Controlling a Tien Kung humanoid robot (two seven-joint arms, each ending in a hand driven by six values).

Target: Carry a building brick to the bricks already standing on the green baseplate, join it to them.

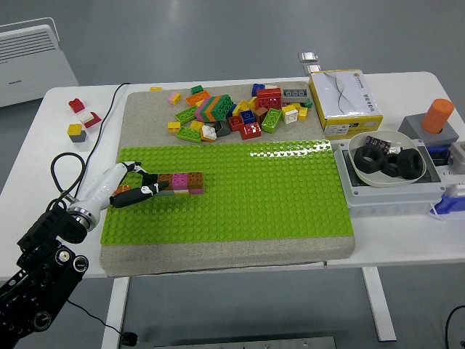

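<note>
Left hand (136,190) rests at the left end of the brick row (182,182) on the green baseplate (276,196); whether its fingers grip a brick cannot be told. Joining appears near complete; release remains.

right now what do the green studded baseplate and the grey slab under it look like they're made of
The green studded baseplate looks like moulded plastic with a glossy finish: light glares off its studs near the far edge. The grey slab under it looks matte and speckled, perhaps felt, foam or stone; the picture leaves that open.
</note>
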